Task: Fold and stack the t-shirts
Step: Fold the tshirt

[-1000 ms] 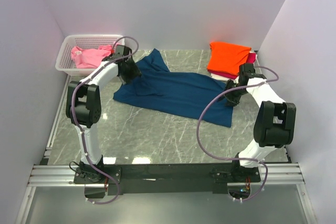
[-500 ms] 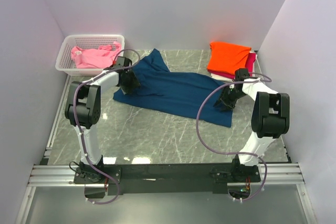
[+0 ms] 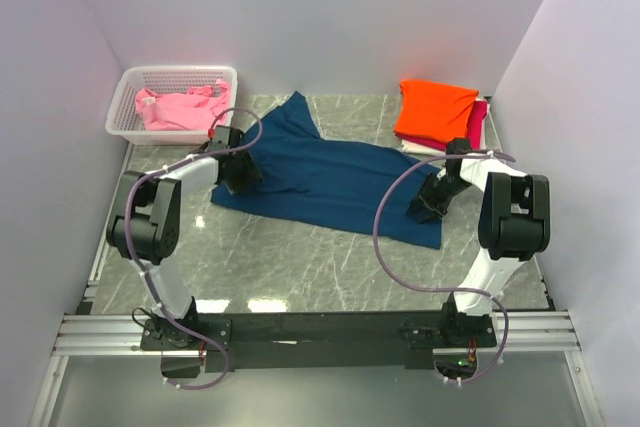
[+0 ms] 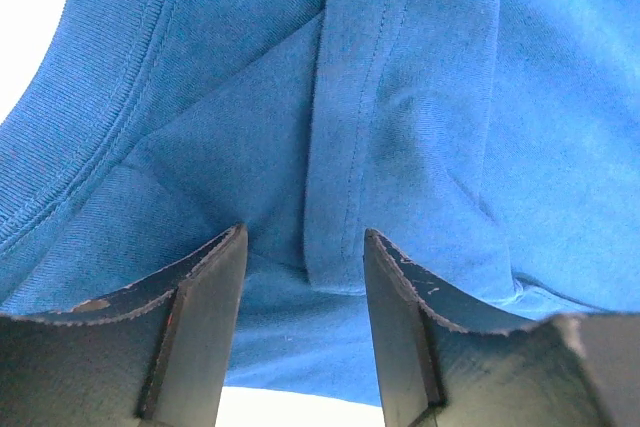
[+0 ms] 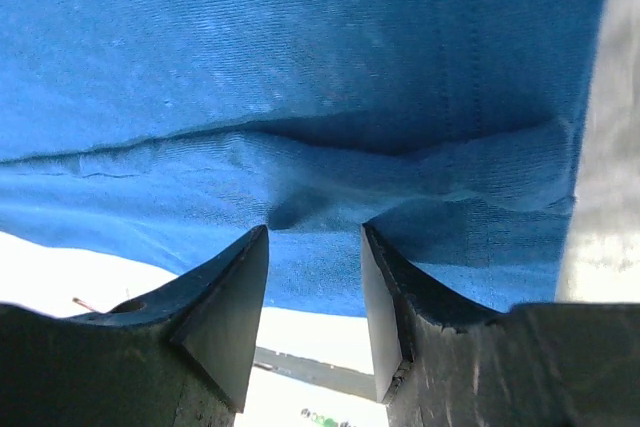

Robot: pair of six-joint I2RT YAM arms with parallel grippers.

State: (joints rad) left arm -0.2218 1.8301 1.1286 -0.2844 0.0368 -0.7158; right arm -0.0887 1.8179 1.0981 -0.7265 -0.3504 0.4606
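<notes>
The large navy t-shirt lies spread across the middle of the marble table. My left gripper stands on its left end. In the left wrist view its fingers are apart, with a hemmed fold of navy cloth lying between the tips. My right gripper stands on the shirt's right end. Its fingers are apart over a bunched ridge of cloth. A folded orange t-shirt tops a stack at the back right, over magenta and white ones.
A white lattice basket at the back left holds a crumpled pink t-shirt. White walls close in the left, back and right. Bare marble lies between the navy shirt and the arm bases.
Both grippers have moved toward the near edge and lower onto the navy shirt's two ends. The shirt's near edge has shifted slightly toward me.
</notes>
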